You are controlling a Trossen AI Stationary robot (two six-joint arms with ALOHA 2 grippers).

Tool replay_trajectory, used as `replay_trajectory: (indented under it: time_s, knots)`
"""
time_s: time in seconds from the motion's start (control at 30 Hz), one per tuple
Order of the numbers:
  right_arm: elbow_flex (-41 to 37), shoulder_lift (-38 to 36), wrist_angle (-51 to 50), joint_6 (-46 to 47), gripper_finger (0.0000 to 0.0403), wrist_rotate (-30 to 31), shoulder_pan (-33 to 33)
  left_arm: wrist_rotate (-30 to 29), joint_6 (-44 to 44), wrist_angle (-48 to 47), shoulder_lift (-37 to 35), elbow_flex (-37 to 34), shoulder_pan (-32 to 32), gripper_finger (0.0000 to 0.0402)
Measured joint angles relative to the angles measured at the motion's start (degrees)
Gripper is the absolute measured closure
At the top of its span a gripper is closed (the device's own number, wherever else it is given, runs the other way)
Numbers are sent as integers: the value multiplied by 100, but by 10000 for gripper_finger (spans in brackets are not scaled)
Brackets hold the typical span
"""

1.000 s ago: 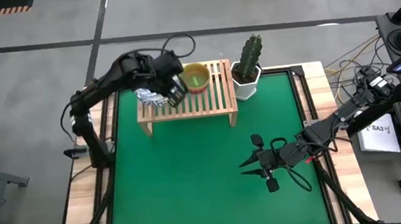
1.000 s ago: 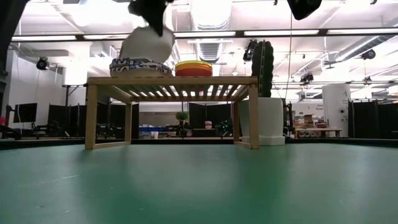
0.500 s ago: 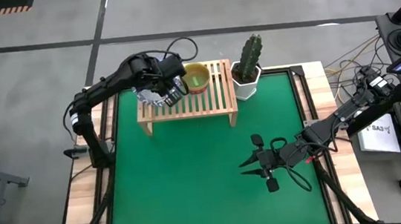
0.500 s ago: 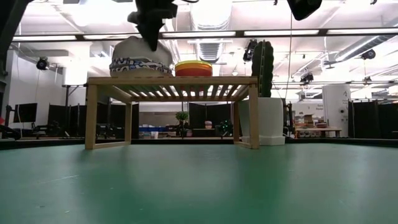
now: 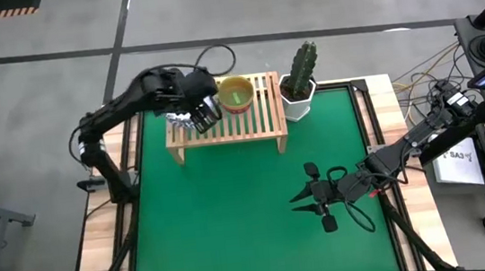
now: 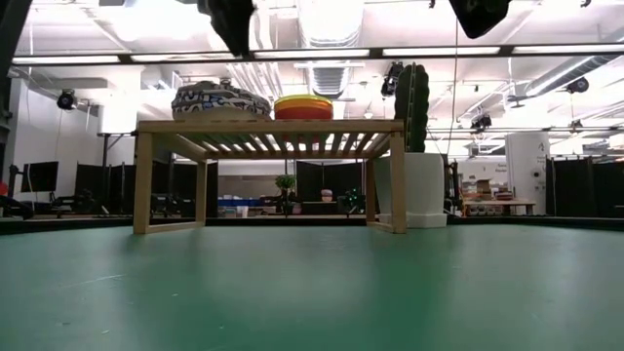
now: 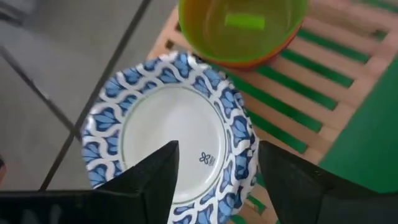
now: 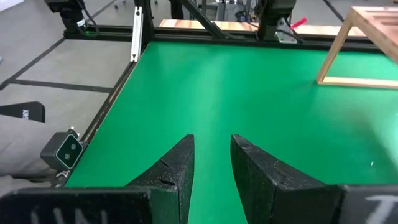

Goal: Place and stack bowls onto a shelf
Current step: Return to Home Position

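A white bowl with a blue patterned rim (image 7: 174, 137) lies bottom up on the left end of the light-wood shelf (image 5: 241, 122), rim down on the slats (image 6: 220, 101). Beside it on the shelf stands a nested stack of plastic bowls, green innermost (image 5: 236, 93) (image 6: 303, 106). My left gripper (image 7: 217, 180) (image 5: 197, 113) hovers open just above the patterned bowl, one finger over its bottom, the other just past its edge, touching nothing. My right gripper (image 5: 309, 197) (image 8: 211, 162) waits open well above the green table, right of centre.
A white pot with a green cactus (image 5: 298, 80) (image 6: 414, 146) stands off the shelf's right end. The shelf's right end (image 5: 262, 106) is bare slats. Open green tabletop (image 5: 224, 219) lies in front of the shelf.
My left gripper has lowered a tilted white bowl onto the patterned bowl at the shelf's left end and let go, and is still opening. The bowl has settled level, bottom up, nested on what lay there.
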Motion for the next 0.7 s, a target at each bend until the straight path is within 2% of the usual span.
replay_trajectory:
  time_s: [0.17, 0.23, 0.33, 0.53, 0.7]
  knots:
    - [-2, 0, -26, -10, 307, 0, 0, 219, -112, 63, -295, 101, -233, 198]
    - [-45, 1, -19, -170, 307, 2, 0, 485, -151, 214, -509, -37, -469, 202]
    - [-167, 2, 23, -381, 307, -3, 0, 518, -144, 886, -895, -544, -1015, 211]
    - [-626, -244, 317, -844, 307, -9, 0, 547, -139, 2775, -1926, -2600, -2404, 229]
    - [-1251, -968, 592, -991, 307, -7, -17, 492, -120, 4297, -2779, -4641, -3247, 242]
